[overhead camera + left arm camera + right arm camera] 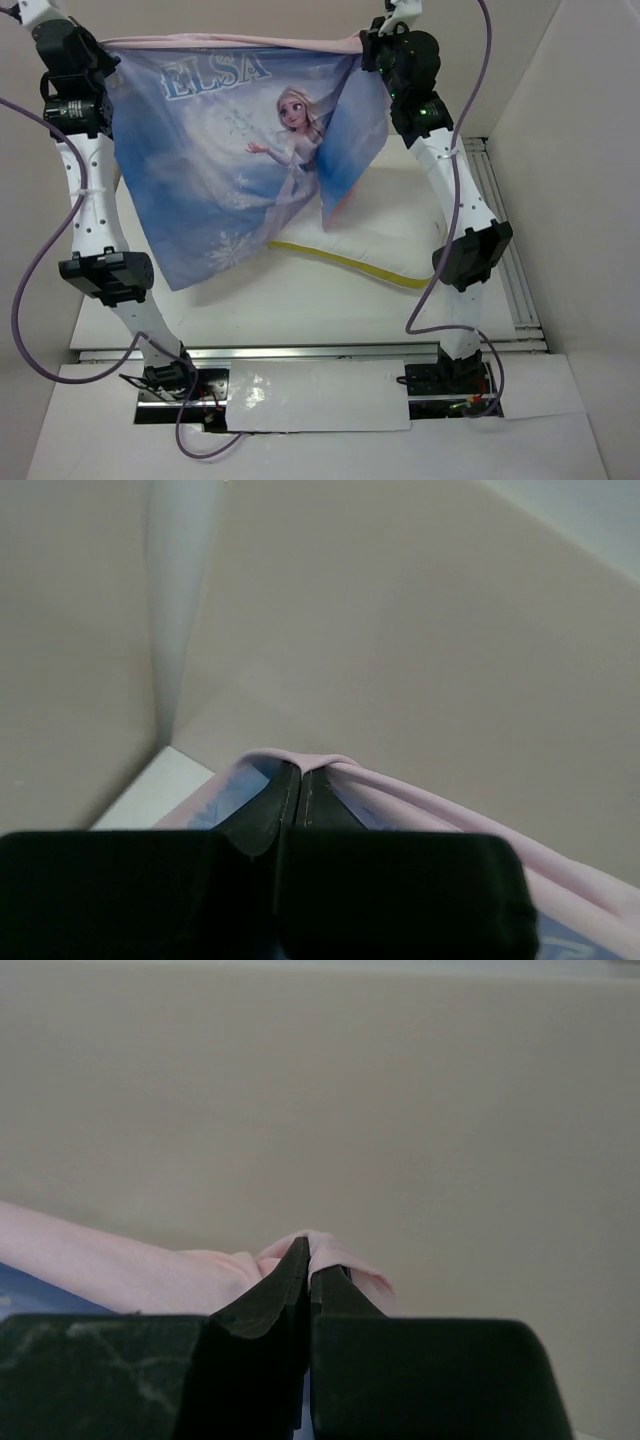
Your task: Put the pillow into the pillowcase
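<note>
- My left gripper [300, 772] is raised high at the far left. Its two dark fingers are pressed together on the pink top hem of the pillowcase [220, 150], pinching its upper left corner.
- My right gripper [308, 1248] is just as high at the far right. Its fingers are closed tight on a bunched pink fold at the upper right corner of the same hem.
- Between my two grips the pillowcase hangs like a curtain above the table [250, 310]. Its blue printed side faces the overhead camera, showing the word ELSA, a blonde princess in a pale dress, and snowflakes.
- The lower left corner hangs to a point. The right part folds inward, showing a pink inner face.
- The pillow [390, 235] lies flat on the table beneath the hanging cloth, toward my right arm. It is white and puffy, with its yellow piped edge [345, 262] on the near side. It is outside the case.
- I cannot tell whether the hanging cloth touches the pillow.
</note>
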`<action>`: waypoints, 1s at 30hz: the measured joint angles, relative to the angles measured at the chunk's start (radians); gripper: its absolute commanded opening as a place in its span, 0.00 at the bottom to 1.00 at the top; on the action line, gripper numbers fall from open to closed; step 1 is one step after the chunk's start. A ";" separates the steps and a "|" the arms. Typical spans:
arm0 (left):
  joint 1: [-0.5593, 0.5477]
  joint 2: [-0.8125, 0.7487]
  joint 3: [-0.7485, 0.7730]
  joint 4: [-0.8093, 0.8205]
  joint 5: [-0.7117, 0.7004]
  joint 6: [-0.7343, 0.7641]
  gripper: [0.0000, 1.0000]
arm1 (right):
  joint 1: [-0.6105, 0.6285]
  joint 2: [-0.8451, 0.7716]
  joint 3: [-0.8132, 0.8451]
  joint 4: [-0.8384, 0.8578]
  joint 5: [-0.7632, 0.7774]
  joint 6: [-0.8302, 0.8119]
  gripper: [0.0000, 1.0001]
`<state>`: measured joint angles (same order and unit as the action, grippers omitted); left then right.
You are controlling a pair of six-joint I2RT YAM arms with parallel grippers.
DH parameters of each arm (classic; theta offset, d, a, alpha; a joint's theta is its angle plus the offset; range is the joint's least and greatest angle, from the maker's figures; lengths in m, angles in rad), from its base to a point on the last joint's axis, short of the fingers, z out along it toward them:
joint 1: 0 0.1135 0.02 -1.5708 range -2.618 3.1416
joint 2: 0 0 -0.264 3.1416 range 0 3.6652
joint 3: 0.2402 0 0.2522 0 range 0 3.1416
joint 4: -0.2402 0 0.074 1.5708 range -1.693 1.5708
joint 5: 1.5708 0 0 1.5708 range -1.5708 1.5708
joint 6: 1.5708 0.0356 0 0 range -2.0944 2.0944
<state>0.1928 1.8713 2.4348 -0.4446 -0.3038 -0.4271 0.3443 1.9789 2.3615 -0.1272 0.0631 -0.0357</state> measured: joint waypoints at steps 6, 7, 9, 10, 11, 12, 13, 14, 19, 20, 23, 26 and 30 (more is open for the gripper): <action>0.121 -0.006 0.020 0.074 0.229 -0.171 0.00 | 0.006 0.025 0.004 0.157 -0.073 -0.002 0.00; 0.131 -0.023 0.020 0.089 0.245 -0.187 0.00 | 0.007 0.002 -0.008 0.186 -0.088 -0.001 0.00; 0.141 -0.078 -0.008 0.113 0.252 -0.210 0.00 | 0.009 -0.070 -0.069 0.237 -0.115 0.003 0.00; 0.145 -0.127 -0.045 0.129 0.254 -0.209 0.00 | 0.009 -0.137 -0.145 0.254 -0.135 0.010 0.00; 0.146 -0.181 -0.096 0.146 0.253 -0.203 0.00 | 0.009 -0.201 -0.225 0.279 -0.155 0.015 0.00; 0.149 -0.242 -0.151 0.153 0.251 -0.195 0.00 | 0.009 -0.277 -0.319 0.298 -0.179 0.023 0.00; 0.152 -0.299 -0.201 0.163 0.248 -0.180 0.00 | 0.010 -0.350 -0.406 0.303 -0.203 0.030 0.00; 0.156 -0.359 -0.260 0.189 0.236 -0.167 0.00 | 0.013 -0.410 -0.480 0.303 -0.232 0.039 0.00; 0.180 -0.630 -0.624 0.242 0.041 -0.143 0.00 | 0.117 -0.654 -0.872 0.298 -0.343 0.078 0.00; 0.192 -0.655 -0.680 0.215 -0.020 -0.184 0.00 | 0.148 -0.671 -0.929 0.280 -0.356 0.090 0.00; 0.235 -0.662 -0.848 0.104 -0.160 -0.290 0.00 | 0.275 -0.652 -1.055 0.178 -0.393 0.119 0.04; 0.262 -0.615 -1.049 -0.027 -0.210 -0.400 0.00 | 0.398 -0.568 -1.135 0.063 -0.426 0.134 0.08; 0.276 -0.542 -1.270 -0.219 -0.199 -0.557 0.00 | 0.542 -0.450 -1.238 -0.005 -0.499 0.163 0.16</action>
<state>0.4686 1.3289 1.1652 -0.6636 -0.5030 -0.9836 0.8864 1.5291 1.1236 -0.1322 -0.4355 0.1276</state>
